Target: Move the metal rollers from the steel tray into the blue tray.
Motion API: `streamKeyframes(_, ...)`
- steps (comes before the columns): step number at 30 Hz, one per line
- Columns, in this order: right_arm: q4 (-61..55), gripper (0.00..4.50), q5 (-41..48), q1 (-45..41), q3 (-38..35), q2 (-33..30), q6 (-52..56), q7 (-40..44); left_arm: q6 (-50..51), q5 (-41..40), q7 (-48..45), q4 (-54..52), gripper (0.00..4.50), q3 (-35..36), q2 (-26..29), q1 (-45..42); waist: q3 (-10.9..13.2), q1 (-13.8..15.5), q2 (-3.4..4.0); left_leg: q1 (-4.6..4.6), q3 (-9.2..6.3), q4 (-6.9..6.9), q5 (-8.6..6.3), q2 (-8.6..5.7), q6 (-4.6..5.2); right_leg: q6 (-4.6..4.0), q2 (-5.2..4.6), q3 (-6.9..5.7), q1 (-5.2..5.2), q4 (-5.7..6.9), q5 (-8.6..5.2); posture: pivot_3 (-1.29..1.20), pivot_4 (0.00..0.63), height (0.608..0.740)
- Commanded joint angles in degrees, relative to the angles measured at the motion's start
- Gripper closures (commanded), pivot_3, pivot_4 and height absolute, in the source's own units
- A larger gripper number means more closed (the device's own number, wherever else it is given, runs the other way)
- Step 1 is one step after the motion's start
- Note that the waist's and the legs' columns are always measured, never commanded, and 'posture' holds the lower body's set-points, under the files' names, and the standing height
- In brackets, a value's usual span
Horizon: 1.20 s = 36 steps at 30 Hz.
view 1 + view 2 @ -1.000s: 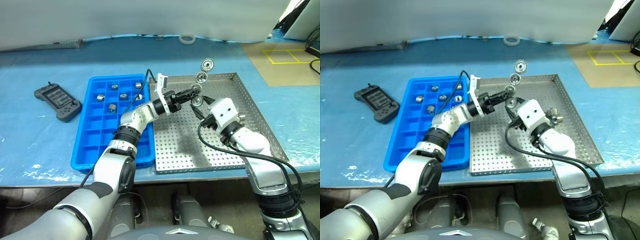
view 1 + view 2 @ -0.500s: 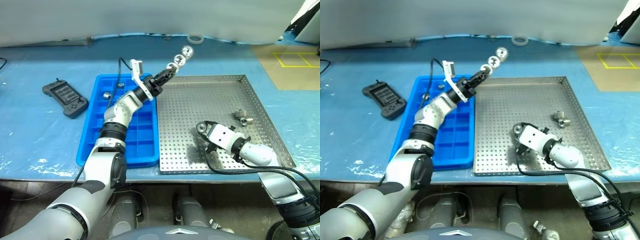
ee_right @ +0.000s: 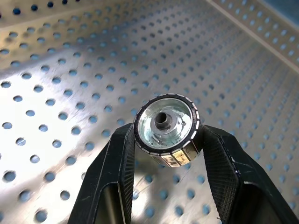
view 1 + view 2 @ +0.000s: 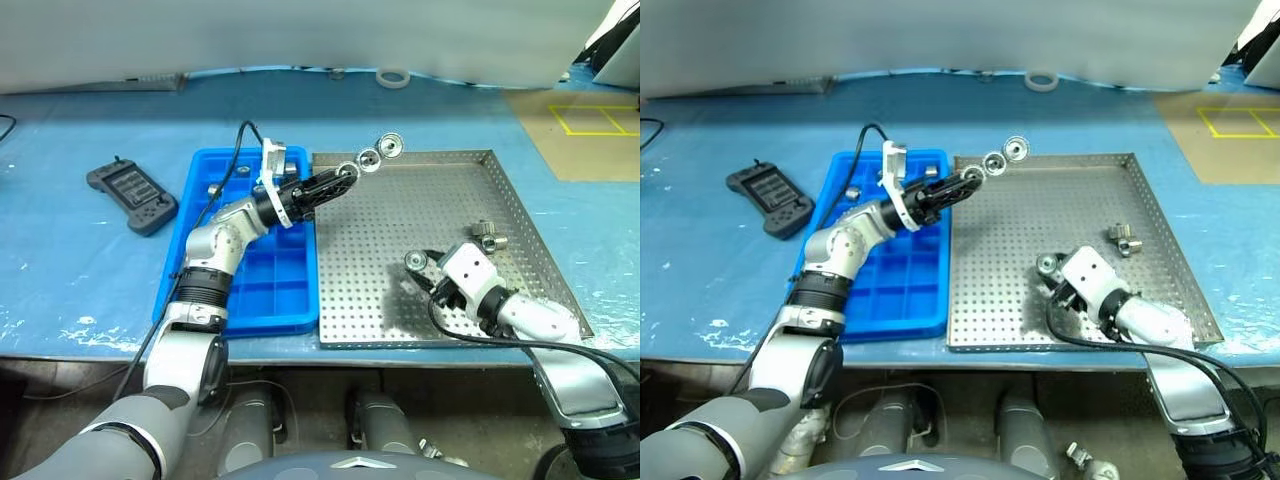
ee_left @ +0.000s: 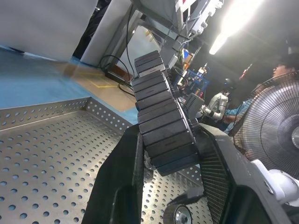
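Far on the left of the table sheet, a dark handheld controller (image 4: 130,197), no part of the job. Next to the right, the blue tray (image 4: 250,290), with a few metal rollers (image 4: 213,190) already in its far compartments and the near compartments bare. Above the right edge of that tray, the left gripper (image 4: 338,181), clamped tight on a stack of rollers (image 4: 369,158). Long axis of the stack: straight out from the fingertips, slanting up and to the right, so the free end over the far left corner of the steel tray (image 4: 400,220) and not over the blue one. Hence the deciding relation: open compartments to the left of and below this gripper, on the opposite side from where the stack points. Probably necessary to carry the whole stack further left and tip it down before any release. Further right, low above the near part of the steel tray, the right gripper (image 4: 418,264), closed on a single roller (image 3: 167,125), with the roller's dark centre hole facing along the fingers. Well apart from the blue tray, so clearly the farther arm. Last on the right, two loose rollers (image 4: 487,235) on the perforated floor near the right rim.
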Motion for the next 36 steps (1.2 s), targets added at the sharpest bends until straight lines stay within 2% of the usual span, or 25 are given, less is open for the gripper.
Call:
streamKeyframes(1,-1.9,2.72,3.2,1.5,-0.8,2.2,1.4,-0.1,-0.3,-1.7,0.5,-3.4,3.12,0.1,-0.9,-0.8,0.0,-0.1,0.0,0.03,0.0,0.0,0.0,0.0,0.0,0.0,0.0,0.0,0.05,-0.07,0.0,-0.28,0.15,0.74)
streamKeyframes(4,4.2,2.72,4.4,1.9,-4.0,5.5,1.9,-3.0,0.1,-1.8,0.7,-4.1,3.12,-0.2,-1.1,-0.5,0.0,-0.1,0.0,0.09,0.01,-0.03,0.0,-0.01,0.0,0.0,0.0,0.03,0.09,-0.12,0.0,-0.28,0.15,0.74)
streamKeyframes(9,12.2,2.72,4.1,3.0,-7.6,7.1,-1.6,-6.0,-0.1,-1.5,1.2,-3.4,3.12,0.2,-0.8,-0.5,0.0,0.0,0.0,0.25,0.02,-0.17,0.0,-0.01,-0.01,0.0,0.03,0.0,0.32,-0.39,0.0,-0.29,0.15,0.74)
streamKeyframes(17,10.0,2.72,6.3,4.7,-8.1,8.2,-2.6,-6.5,0.5,-1.5,1.0,-4.0,3.12,-0.6,-0.7,0.2,0.0,-0.1,-0.01,0.23,0.03,-0.18,-0.03,-0.01,0.05,0.0,0.03,-0.01,0.36,-0.5,0.0,-0.3,0.15,0.74)
streamKeyframes(21,9.5,1.27,7.5,4.9,-9.3,8.5,-2.4,-6.9,0.4,-1.3,0.8,-3.7,3.12,-0.8,-0.7,0.0,0.0,0.1,-0.01,0.22,0.03,-0.21,-0.03,-0.01,0.05,0.0,0.03,-0.04,0.36,-0.53,0.0,-0.3,0.15,0.74)
streamKeyframes(23,7.4,0.71,11.8,4.9,-10.1,8.4,1.3,-4.7,0.5,-1.4,0.9,-3.6,3.12,-0.7,-0.6,0.0,0.0,0.1,0.01,0.19,0.03,-0.24,-0.04,-0.01,0.06,0.0,0.02,-0.06,0.33,-0.54,0.0,-0.31,0.15,0.74)
streamKeyframes(28,-0.4,0.71,17.2,3.0,-12.0,6.6,6.6,-3.1,0.6,-1.5,0.8,-3.6,3.12,-0.8,-0.5,0.1,-0.1,0.0,0.1,-0.04,0.01,-0.34,-0.06,0.01,0.11,0.01,0.02,-0.18,0.13,-0.5,0.0,-0.31,0.15,0.74)
streamKeyframes(32,-10.9,0.71,30.8,-5.8,-15.7,5.7,16.5,-4.5,0.4,-1.2,0.7,-2.8,3.12,-0.9,-0.7,-0.3,-0.1,-1.0,0.13,-0.09,0.02,-0.28,-0.06,0.0,0.12,0.03,0.02,-0.12,0.05,-0.42,0.02,-0.32,0.15,0.74)
streamKeyframes(36,-11.3,0.71,39.3,-14.4,-18.1,9.4,21.4,-10.6,-0.1,-1.5,1.0,-2.6,3.12,-1.1,-2.2,-1.0,-0.1,-0.9,0.12,0.35,0.01,-0.27,0.06,0.06,-0.09,0.02,0.06,-0.11,0.4,-0.41,0.01,-0.32,0.15,0.74)
